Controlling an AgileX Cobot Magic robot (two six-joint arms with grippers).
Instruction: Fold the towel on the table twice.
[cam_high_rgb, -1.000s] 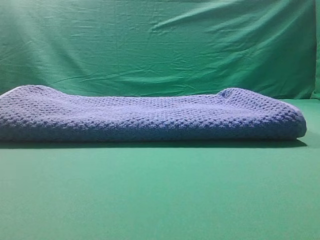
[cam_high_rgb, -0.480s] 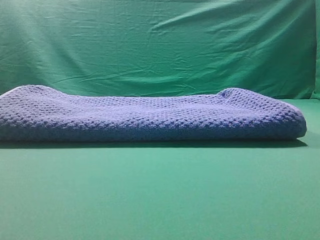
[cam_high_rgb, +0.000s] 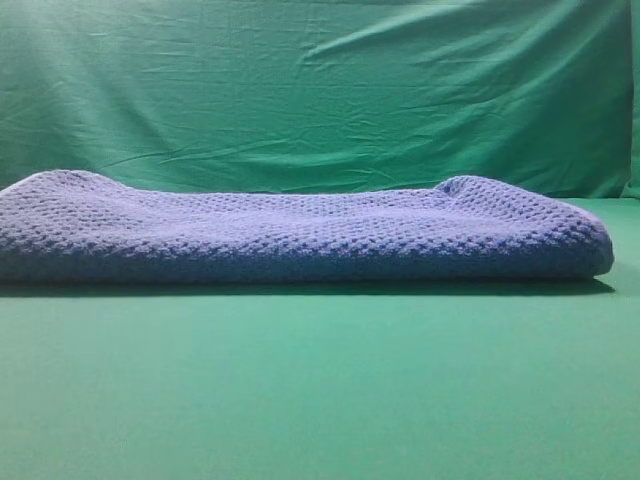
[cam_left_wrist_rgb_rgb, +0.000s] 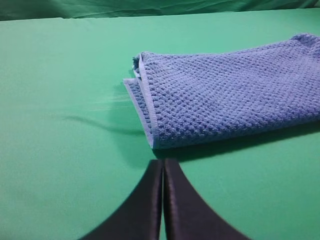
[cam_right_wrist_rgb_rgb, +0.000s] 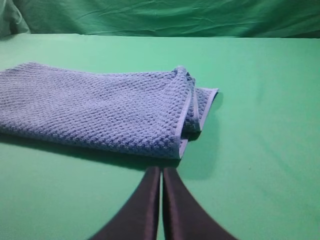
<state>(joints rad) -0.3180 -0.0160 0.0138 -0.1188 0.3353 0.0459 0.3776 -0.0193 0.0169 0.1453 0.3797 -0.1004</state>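
**Blue-grey towel folded lengthwise; both arms staged at its short ends**

Blue-grey waffle-weave towel (cam_high_rgb: 300, 235) lies on the green tabletop (cam_high_rgb: 320, 390) as a long, low band. Its long axis runs left to right across the exterior high view, with a rounded fold along the near edge. Stacked edging is visible at both short ends in the wrist views, so one fold appears complete. The layer count cannot be confirmed from these angles.

**Position relative to the fingers**

- Left gripper (cam_left_wrist_rgb_rgb: 163, 165): the towel's left short end (cam_left_wrist_rgb_rgb: 145, 107) lies ahead of the fingers and slightly left. The nearest corner sits just beyond the fingertips, apart from them.
- Right gripper (cam_right_wrist_rgb_rgb: 161, 172): the towel's right short end (cam_right_wrist_rgb_rgb: 192, 107) lies ahead of the fingers. The nearest corner sits just beyond the fingertips, apart from them.
- Each arm is near its own end. Neither is clearly nearer the towel than the other.

**Finger state**

- Left fingers (cam_left_wrist_rgb_rgb: 150, 195): pressed together, only a thin seam between them. They hold nothing and do not touch the towel.
- Right fingers (cam_right_wrist_rgb_rgb: 147, 200): pressed together likewise, holding nothing, clear of the towel.

**Next move, as judged**

The second fold should carry one short end across to the other, along the long axis. The fingers must part before gripping a corner.
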